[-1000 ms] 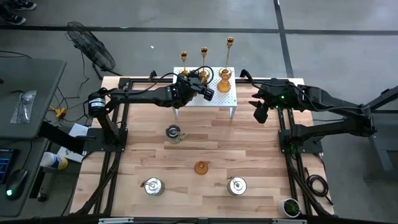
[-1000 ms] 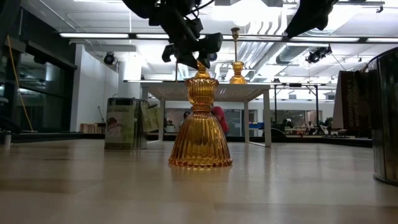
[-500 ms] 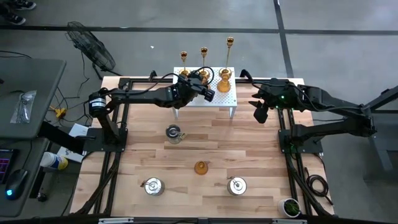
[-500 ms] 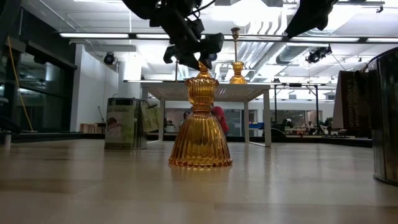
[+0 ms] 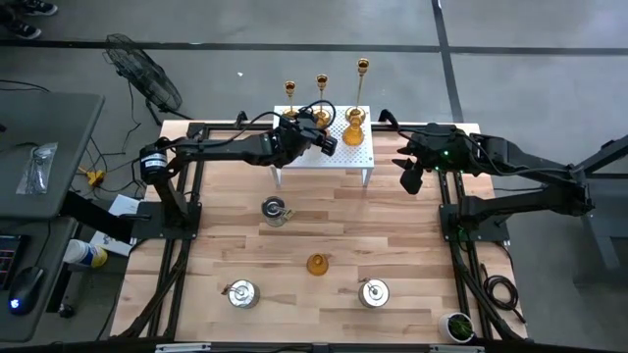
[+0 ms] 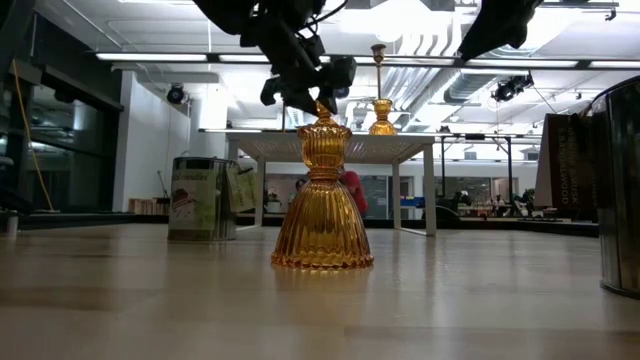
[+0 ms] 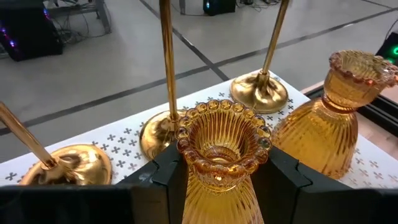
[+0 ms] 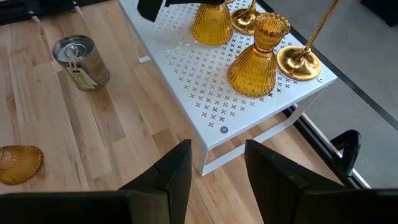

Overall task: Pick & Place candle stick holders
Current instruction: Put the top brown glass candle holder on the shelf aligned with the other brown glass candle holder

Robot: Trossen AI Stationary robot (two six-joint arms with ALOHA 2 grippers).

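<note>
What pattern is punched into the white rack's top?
Small cross-shaped cutouts in rows across the white rack; clearest in the right wrist view.

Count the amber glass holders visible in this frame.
3: one held by the left end effector over the white rack, one standing on the rack, one on the table's middle. None seem hidden.

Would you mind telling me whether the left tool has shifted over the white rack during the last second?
No. The left tool, shut on an amber cup, has stayed near the gold candlesticks at the white rack's far edge.
</note>
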